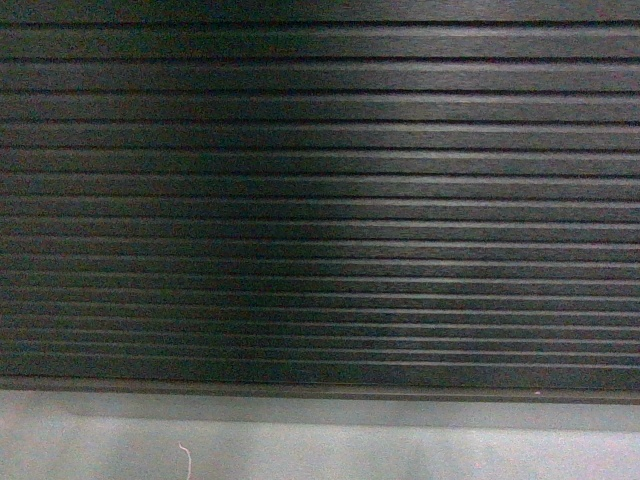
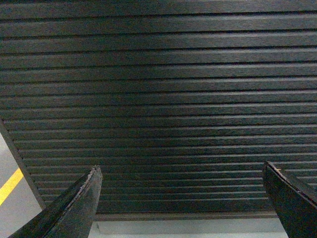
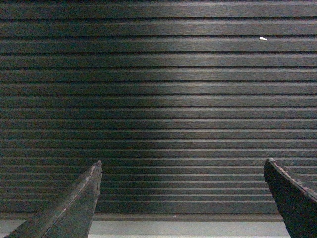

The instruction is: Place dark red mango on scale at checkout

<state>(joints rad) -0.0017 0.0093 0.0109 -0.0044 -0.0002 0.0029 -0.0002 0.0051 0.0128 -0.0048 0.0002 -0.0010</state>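
The checkout (image 1: 320, 200) fills all three views as a dark, horizontally ribbed front panel seen from close up. The dark red mango and the scale are out of view. In the left wrist view my left gripper (image 2: 181, 171) is open, its two dark fingers wide apart with only the checkout panel (image 2: 158, 99) behind them. In the right wrist view my right gripper (image 3: 182, 166) is open too, nothing between its fingers, facing the same ribbed panel (image 3: 158, 99). Neither gripper shows in the head view.
A strip of pale grey floor (image 1: 320, 450) runs under the panel's bottom edge, with a small white thread (image 1: 186, 460) lying on it. In the left wrist view the panel's left end (image 2: 20, 163) meets floor with a yellow line (image 2: 10, 184).
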